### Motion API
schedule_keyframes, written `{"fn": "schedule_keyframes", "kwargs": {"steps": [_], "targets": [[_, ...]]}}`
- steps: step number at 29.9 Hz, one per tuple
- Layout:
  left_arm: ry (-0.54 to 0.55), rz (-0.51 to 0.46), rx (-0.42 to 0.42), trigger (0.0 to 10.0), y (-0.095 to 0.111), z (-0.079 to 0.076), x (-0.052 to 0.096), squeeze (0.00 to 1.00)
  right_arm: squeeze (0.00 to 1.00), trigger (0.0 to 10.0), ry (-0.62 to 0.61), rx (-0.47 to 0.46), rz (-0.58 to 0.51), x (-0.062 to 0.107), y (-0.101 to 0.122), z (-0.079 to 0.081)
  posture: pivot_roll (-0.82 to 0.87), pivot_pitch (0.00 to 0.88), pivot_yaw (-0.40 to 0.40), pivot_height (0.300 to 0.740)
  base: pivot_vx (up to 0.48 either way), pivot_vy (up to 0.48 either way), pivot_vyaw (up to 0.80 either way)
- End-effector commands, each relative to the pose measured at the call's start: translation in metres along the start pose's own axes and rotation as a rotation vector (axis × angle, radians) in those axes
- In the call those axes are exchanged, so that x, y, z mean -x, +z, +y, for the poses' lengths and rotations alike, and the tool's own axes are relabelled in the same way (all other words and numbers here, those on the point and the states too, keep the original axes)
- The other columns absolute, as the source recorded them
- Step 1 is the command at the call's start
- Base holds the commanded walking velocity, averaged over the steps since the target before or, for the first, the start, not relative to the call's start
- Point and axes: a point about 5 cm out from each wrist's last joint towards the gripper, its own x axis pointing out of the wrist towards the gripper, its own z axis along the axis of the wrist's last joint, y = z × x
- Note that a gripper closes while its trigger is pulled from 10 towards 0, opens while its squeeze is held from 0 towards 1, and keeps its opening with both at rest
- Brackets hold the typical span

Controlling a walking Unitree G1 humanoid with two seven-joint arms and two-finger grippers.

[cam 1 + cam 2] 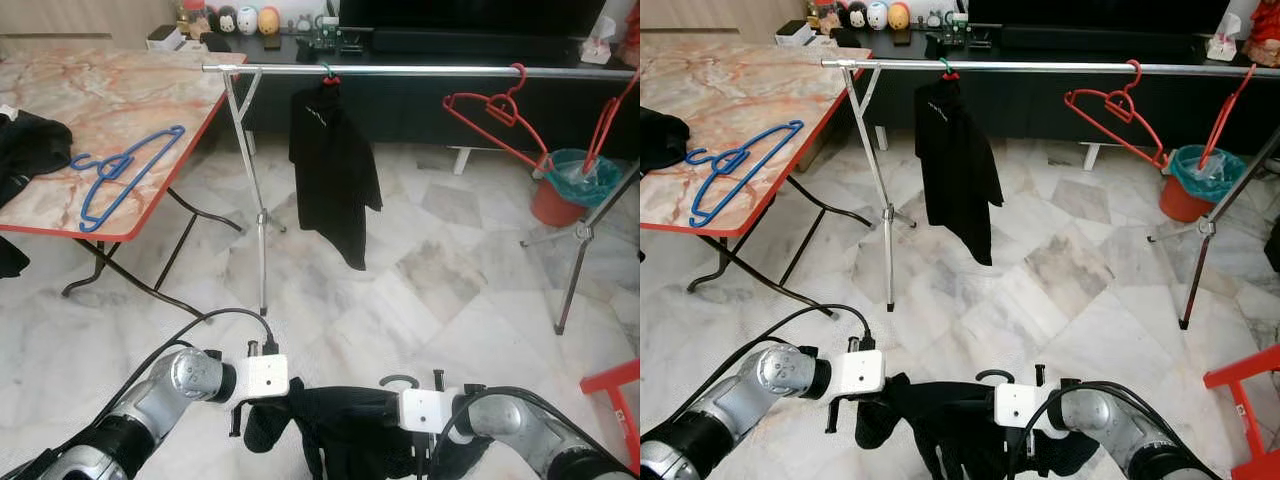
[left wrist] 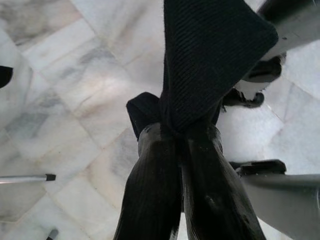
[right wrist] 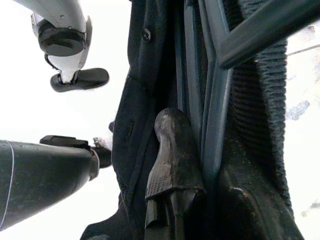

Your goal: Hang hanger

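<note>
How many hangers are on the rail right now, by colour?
red hangers: 2
green hanger, carrying a black shirt: 1
Total on the rail: 3

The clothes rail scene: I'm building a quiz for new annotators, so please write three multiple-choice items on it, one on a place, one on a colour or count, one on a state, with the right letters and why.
1. Where does the blue hanger lie?
A. on the marble table
B. on the floor
C. on the rail

2. What colour is the empty hanger hooked on the rail?
A. green
B. red
C. white

3. What is the left end effector doing?
A. hanging open
B. shut on the black garment
C. gripping the rail

Answers: 1 A, it lies flat near the table's red edge. 2 B, its wire is red, to the robot's right of the hung black shirt. 3 B, the left wrist view shows both fingers pinching the dark cloth; the right end effector holds its hanger.
</note>
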Motion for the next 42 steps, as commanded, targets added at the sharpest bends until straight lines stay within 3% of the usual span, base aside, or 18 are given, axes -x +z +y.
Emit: {"fn": "schedule_keyframes", "kwargs": {"steps": [1,2,3,4,5,6,8,11,12,20,25,28,34,35,38,39,42], "targets": [[-0.036,0.343,0.121,0.0,-0.072,-0.015,0.042,0.0,0.0,10.0,-0.025,-0.107,0.223,0.039,-0.054,0.005,-0.02,0.055,0.011,0.74,0.0,0.0,0.0],[-0.029,0.341,0.12,0.4,-0.072,-0.015,0.042,0.0,0.0,10.0,-0.026,-0.108,0.222,0.039,-0.054,0.005,-0.02,0.055,0.011,0.74,0.0,0.0,0.0],[0.033,0.242,0.157,1.3,-0.062,-0.009,0.036,0.0,0.0,10.0,-0.032,-0.105,0.216,0.037,-0.052,0.004,-0.01,0.057,0.01,0.74,0.0,0.0,0.0],[0.033,0.242,0.157,1.3,-0.062,-0.009,0.036,0.0,0.0,10.0,-0.032,-0.105,0.216,0.037,-0.052,0.004,-0.01,0.057,0.01,0.74,0.0,0.0,0.0],[0.101,0.122,0.218,9.3,-0.049,-0.001,0.031,0.0,0.0,10.0,-0.036,-0.106,0.208,0.035,-0.05,0.003,-0.01,0.057,0.009,0.74,0.0,0.0,0.0],[0.12,0.059,0.249,10.0,-0.042,0.002,0.029,0.0,0.0,10.0,-0.037,-0.106,0.204,0.034,-0.049,0.003,-0.02,0.059,0.009,0.74,0.0,0.0,0.0],[0.132,-0.033,0.291,10.0,-0.032,0.006,0.027,0.0,0.0,10.0,-0.037,-0.107,0.197,0.033,-0.047,0.002,-0.01,0.058,0.008,0.74,0.0,0.0,0.0],[0.124,-0.066,0.301,10.0,-0.028,0.007,0.026,0.0,0.0,10.0,-0.036,-0.105,0.192,0.032,-0.047,0.002,-0.01,0.059,0.007,0.74,0.0,0.0,0.0],[0.114,-0.077,0.303,10.0,-0.027,0.007,0.026,1.0,0.0,10.0,-0.036,-0.104,0.188,0.031,-0.046,0.002,-0.01,0.059,0.007,0.74,0.0,0.0,0.0],[0.065,-0.095,0.307,10.0,-0.025,0.003,0.026,1.0,0.0,10.0,-0.037,-0.101,0.183,0.031,-0.045,0.002,-0.01,0.059,0.007,0.74,0.0,0.0,0.0],[0.061,-0.19,0.339,10.0,-0.014,0.009,0.031,1.0,0.0,10.0,-0.043,-0.099,0.179,0.029,-0.043,-0.001,-0.01,0.064,0.005,0.74,0.0,0.0,0.0],[0.075,-0.191,0.328,10.0,-0.012,0.011,0.032,1.0,0.0,10.0,-0.051,-0.104,0.171,0.028,-0.042,-0.002,-0.01,0.064,0.006,0.74,0.0,0.0,0.0],[0.059,-0.218,0.337,10.0,-0.007,0.006,0.023,1.0,0.0,10.0,-0.062,-0.116,0.156,0.028,-0.04,-0.005,-0.01,0.065,0.007,0.74,0.0,0.0,0.0],[0.062,-0.195,0.301,10.0,-0.006,0.004,0.018,1.0,0.0,10.0,-0.066,-0.114,0.16,0.029,-0.041,-0.007,-0.01,0.065,0.007,0.74,0.0,0.0,0.0],[0.1,-0.187,0.293,10.0,-0.006,0.005,0.014,1.0,0.0,10.0,-0.076,-0.115,0.157,0.03,-0.04,-0.009,-0.01,0.066,0.008,0.74,0.0,0.0,0.0],[0.128,-0.19,0.298,10.0,-0.005,0.007,0.013,0.0,0.0,10.0,-0.082,-0.118,0.148,0.031,-0.039,-0.011,-0.01,0.066,0.008,0.74,0.0,0.0,0.0],[0.165,-0.199,0.317,10.0,-0.005,0.01,0.01,0.0,0.0,10.0,-0.094,-0.128,0.126,0.031,-0.037,-0.014,-0.01,0.066,0.008,0.74,0.0,0.0,0.0]]}}
